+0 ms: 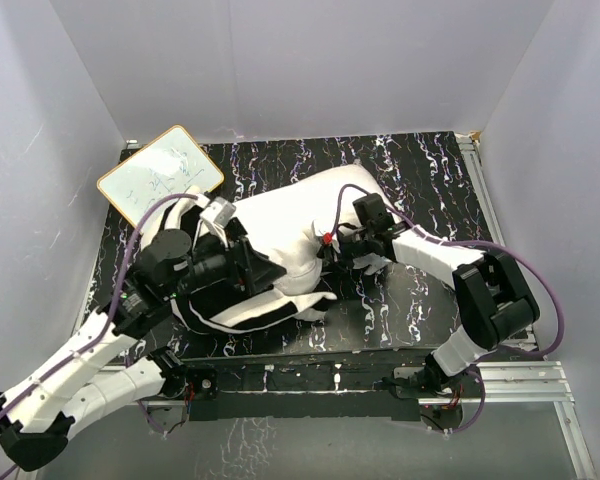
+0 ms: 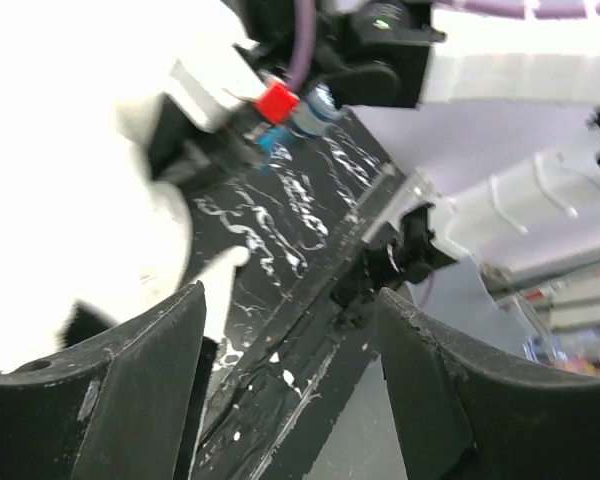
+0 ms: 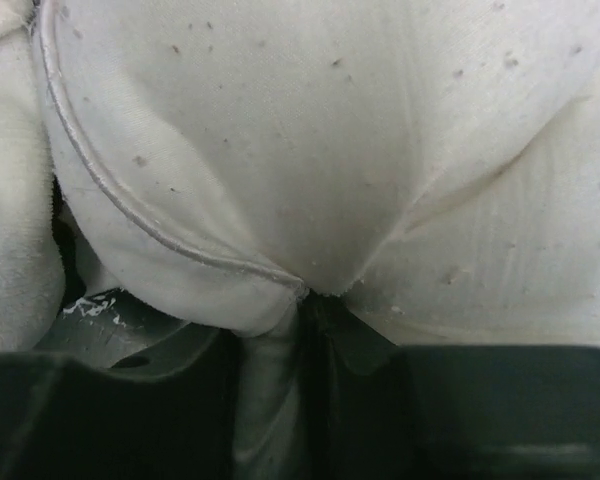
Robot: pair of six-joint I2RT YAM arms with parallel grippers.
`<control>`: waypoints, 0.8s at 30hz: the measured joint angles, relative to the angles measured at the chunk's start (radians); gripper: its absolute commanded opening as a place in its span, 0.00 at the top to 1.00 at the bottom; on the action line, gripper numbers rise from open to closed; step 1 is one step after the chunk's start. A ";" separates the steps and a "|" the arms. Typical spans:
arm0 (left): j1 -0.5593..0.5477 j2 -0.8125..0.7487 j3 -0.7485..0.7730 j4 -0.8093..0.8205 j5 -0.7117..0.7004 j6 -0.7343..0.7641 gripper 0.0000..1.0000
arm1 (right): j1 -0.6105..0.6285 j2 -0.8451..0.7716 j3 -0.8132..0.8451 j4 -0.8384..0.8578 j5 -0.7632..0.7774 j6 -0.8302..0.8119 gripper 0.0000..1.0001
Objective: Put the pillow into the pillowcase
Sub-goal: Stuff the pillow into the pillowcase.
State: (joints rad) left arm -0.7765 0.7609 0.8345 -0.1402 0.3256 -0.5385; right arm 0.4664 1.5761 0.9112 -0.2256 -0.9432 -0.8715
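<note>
The plump white pillow (image 1: pixel 300 220) lies across the middle of the dark marbled table. Its near left end sits in the black-and-white striped pillowcase (image 1: pixel 248 312), which is bunched under my left arm. My left gripper (image 1: pixel 265 270) hovers at that end, by the pillow's left side. In the left wrist view this gripper (image 2: pixel 290 300) is open with only the table edge between its fingers, and the pillow (image 2: pixel 70 170) is to the left. My right gripper (image 1: pixel 332 248) is at the pillow's right edge. In the right wrist view it (image 3: pixel 300 330) is partly open around a fold of the pillow (image 3: pixel 310 150).
A small whiteboard (image 1: pixel 160 175) lies tilted at the back left corner of the table (image 1: pixel 420 170). White walls close the table in on three sides. The metal rail (image 1: pixel 500 375) and both arm bases are along the near edge.
</note>
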 measured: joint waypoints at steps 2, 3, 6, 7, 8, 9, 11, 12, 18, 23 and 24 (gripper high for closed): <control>0.000 0.008 0.097 -0.154 -0.101 -0.021 0.41 | 0.000 0.002 0.018 -0.071 -0.005 -0.045 0.57; 0.000 0.023 0.142 -0.221 -0.151 -0.034 0.43 | 0.000 0.002 0.031 -0.111 -0.010 -0.068 0.52; 0.000 0.096 0.240 -0.376 -0.279 -0.072 0.47 | 0.000 -0.002 0.084 -0.242 -0.030 -0.132 0.42; 0.000 0.131 0.264 -0.419 -0.314 -0.085 0.47 | 0.000 -0.006 0.107 -0.288 -0.033 -0.151 0.40; 0.000 0.177 0.286 -0.464 -0.353 -0.096 0.47 | 0.000 -0.016 0.130 -0.335 -0.036 -0.168 0.38; 0.000 0.207 0.298 -0.492 -0.376 -0.103 0.47 | 0.001 -0.026 0.148 -0.370 -0.039 -0.178 0.36; 0.000 0.290 0.312 -0.552 -0.428 -0.118 0.47 | 0.002 -0.049 0.201 -0.449 -0.043 -0.196 0.33; 0.000 0.323 0.312 -0.578 -0.449 -0.121 0.47 | 0.003 -0.060 0.235 -0.485 -0.047 -0.203 0.32; -0.006 0.386 0.326 -0.649 -0.520 -0.128 0.46 | 0.019 -0.084 0.379 -0.521 -0.053 -0.170 0.26; -0.007 0.406 0.342 -0.655 -0.554 -0.126 0.79 | 0.063 -0.072 0.382 -0.388 0.039 -0.057 0.21; -0.007 0.410 0.342 -0.659 -0.560 -0.121 0.85 | 0.073 -0.064 0.382 -0.355 0.059 -0.035 0.21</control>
State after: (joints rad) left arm -0.7837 1.1713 1.1763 -0.7990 -0.2340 -0.6594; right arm 0.5396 1.5124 1.2930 -0.5804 -0.8845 -0.9066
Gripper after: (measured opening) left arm 0.315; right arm 0.782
